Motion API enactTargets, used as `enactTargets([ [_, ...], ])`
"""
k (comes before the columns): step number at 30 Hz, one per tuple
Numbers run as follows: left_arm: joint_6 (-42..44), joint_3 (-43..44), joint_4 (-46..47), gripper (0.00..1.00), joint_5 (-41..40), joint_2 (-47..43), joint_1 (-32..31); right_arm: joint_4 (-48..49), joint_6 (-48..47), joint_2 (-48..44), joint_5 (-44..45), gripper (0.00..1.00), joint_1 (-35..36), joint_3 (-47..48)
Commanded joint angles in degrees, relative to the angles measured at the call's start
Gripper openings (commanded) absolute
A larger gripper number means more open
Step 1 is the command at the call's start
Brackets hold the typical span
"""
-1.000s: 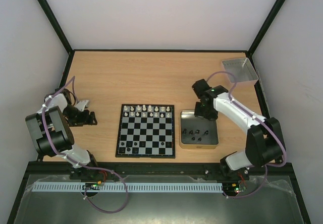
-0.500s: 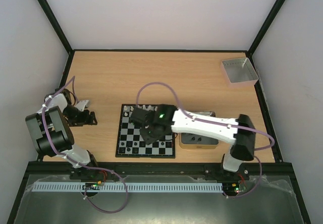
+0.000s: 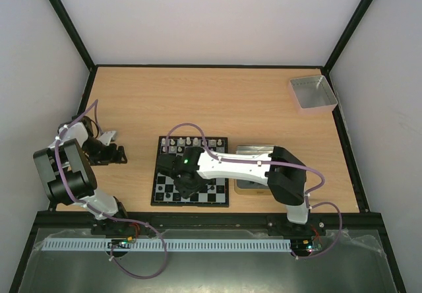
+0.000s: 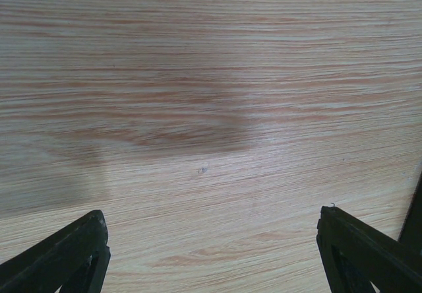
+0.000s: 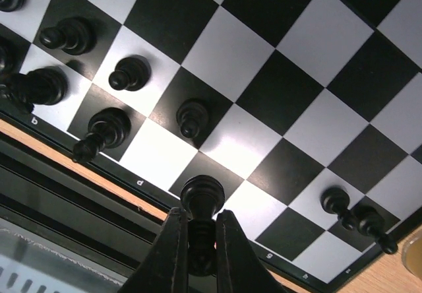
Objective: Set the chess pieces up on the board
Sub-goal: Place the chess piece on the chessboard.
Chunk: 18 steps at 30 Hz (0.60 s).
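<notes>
Presently the right gripper [image 5: 201,230] is closed on a black piece [image 5: 202,196], both fingers [image 5: 173,253] pinching it below its round head. In the overhead view this gripper hangs over the board [image 3: 214,193] toward its 6 o'clock edge. The wrist view places the held piece at the near border. Whether its base touches a square cannot be told.

Other black pieces [image 5: 128,73] occupy the near rows beside it, all of them upright. White pieces [image 3: 198,141] line the board's 12 o'clock edge.

The board lies at the near edge of the table [image 3: 198,101]. A tin [image 3: 247,189] sits just beside it at 3 o'clock, largely covered by the right arm. A grey tray [image 3: 313,93] sits well apart at 2 o'clock.

The left gripper [image 4: 211,217] is at the board's 9 o'clock, well apart from it. Its fingers are spread wide over bare wood, holding nothing.
</notes>
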Motion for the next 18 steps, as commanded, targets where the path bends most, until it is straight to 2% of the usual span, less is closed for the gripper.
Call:
enactTargets([
  [1,0.33,-0.48,-0.93,0.86,0.34,-0.38,0.25,1.83,-1.47,1.40,-0.92,0.04,0.29,0.92],
  [18,0.15,-0.57,-0.70,0.87,-0.01,-1.02,0.32,2.91,-1.70,4.48,-2.18,0.04,1.66,1.77],
])
